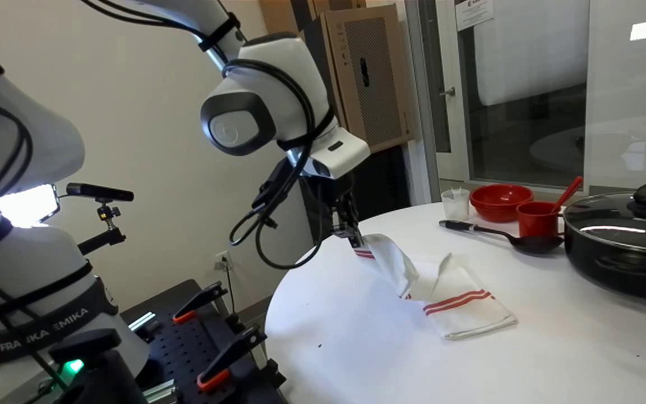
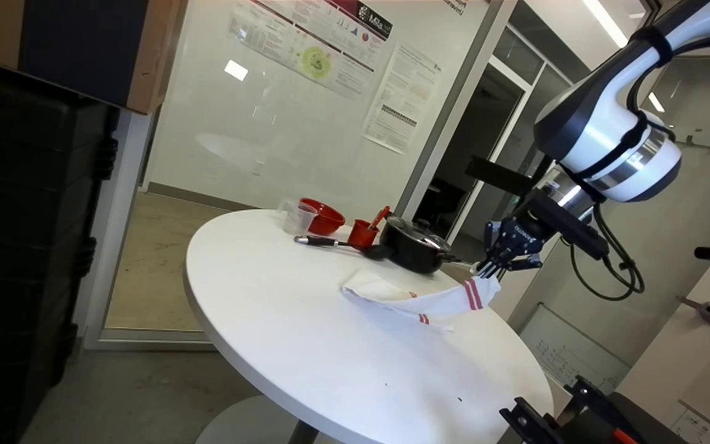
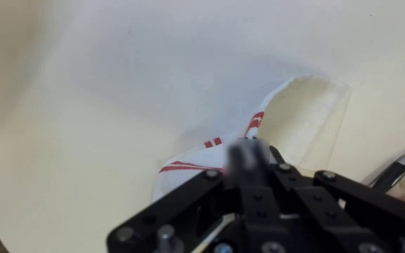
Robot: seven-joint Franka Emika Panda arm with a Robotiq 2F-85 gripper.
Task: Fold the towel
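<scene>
Pincer: clenched on a bit of the towel, close to its red stripes, and holding it up off the tabletop.
Striped end: directly under the pincer; it may slip loose if tugged hard, since the tips seem to bite little of such thin cloth. How much they hold is hidden.
Lying part: on the tabletop, lower than the pincer and on its side away from the base; a pull toward the base could drag this along instead of folding it, as no weight is seen on it.
Ridge: standing loosely between pincer and lying part; an end laid down crooked or short would probably trap it as a lump.
Spoon and pot: well apart from the pincer, off one side of the towel; only a wide, low swing should bump them.
Arm: arched high, forearm descending, wrist bent so the pincer slants downward, low above the tabletop near its base-side edge.
</scene>
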